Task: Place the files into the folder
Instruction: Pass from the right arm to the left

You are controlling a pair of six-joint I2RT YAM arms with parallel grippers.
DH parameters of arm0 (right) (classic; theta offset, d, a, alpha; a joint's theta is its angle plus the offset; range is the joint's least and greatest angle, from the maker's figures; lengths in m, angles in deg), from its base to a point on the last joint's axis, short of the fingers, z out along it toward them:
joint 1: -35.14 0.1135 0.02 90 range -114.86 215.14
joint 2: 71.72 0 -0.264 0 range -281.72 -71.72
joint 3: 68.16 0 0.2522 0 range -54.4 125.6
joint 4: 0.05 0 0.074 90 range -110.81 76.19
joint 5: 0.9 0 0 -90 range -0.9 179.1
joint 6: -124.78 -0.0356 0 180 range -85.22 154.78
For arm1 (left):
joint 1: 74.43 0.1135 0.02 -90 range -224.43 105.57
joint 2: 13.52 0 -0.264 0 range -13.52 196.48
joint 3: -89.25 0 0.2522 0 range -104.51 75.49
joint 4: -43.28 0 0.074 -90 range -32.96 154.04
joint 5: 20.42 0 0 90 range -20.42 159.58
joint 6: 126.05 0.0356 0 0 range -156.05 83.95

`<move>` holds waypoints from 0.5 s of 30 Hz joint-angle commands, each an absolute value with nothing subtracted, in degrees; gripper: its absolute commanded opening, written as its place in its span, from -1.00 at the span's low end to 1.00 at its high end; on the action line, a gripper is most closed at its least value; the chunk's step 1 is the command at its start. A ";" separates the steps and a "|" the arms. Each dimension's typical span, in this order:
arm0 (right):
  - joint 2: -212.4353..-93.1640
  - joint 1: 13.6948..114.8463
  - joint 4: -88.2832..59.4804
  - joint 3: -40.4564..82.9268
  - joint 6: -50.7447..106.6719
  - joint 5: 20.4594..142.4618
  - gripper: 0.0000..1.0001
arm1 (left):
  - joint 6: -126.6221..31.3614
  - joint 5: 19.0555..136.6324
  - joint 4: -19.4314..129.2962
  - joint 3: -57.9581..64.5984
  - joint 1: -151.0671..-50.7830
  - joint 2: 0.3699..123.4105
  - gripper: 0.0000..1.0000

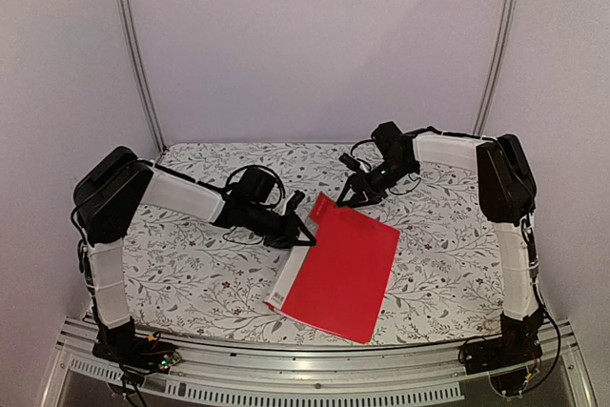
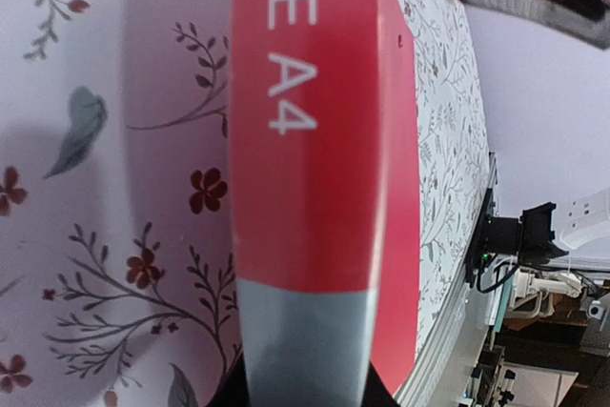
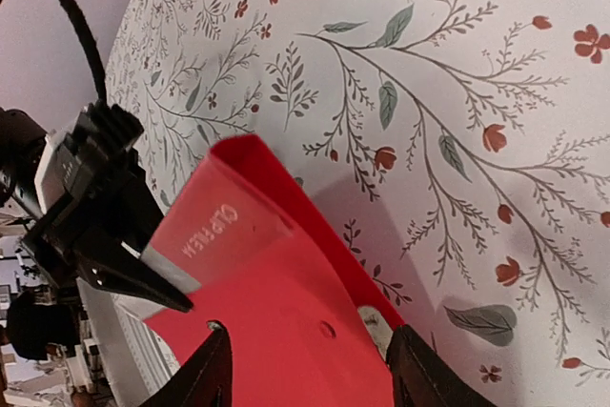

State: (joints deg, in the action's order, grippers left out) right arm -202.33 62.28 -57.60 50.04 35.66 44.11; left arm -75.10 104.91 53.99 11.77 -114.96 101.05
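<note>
Honestly, the flat red plastic folder is the whole story here. It lies mostly flat in the middle of the desk, turned at an angle, with the pale label strip on its left edge and the far corner curled up off the surface. It looks light, thin and bendy, and glossy enough to slip, so I'd take it by the stiffer spine strip rather than the floppy cover. That's about where the left end effector sits, clamped on the spine-side corner as far as the right wrist view shows. The right end effector has its fingers apart, straddling the raised far edge without pinching it. I can't spot the printed white paper sheets anywhere, so they're either inside or out of sight. The desk wears a white floral cloth, probably a bit grippy. Around it are plain pale walls, two metal uprights and an aluminium rail along the near edge.
</note>
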 commanded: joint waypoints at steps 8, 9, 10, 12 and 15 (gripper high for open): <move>-182.14 60.81 -48.86 36.82 30.37 60.93 0.98 | -78.82 95.53 53.35 7.89 -104.92 104.13 -0.82; -181.26 60.77 -47.96 34.98 29.99 61.89 0.98 | -79.16 95.17 53.09 7.37 -104.37 104.60 -0.79; -179.55 60.74 -46.89 33.28 29.71 62.70 0.98 | -79.20 95.12 53.12 6.73 -103.99 105.26 -0.74; -177.25 60.75 -45.43 29.70 29.36 64.17 0.98 | -78.79 95.86 54.47 5.13 -103.35 106.25 -0.60; -173.30 60.81 -43.95 24.99 28.86 66.43 0.98 | -77.37 95.75 56.72 4.22 -102.41 106.01 -0.08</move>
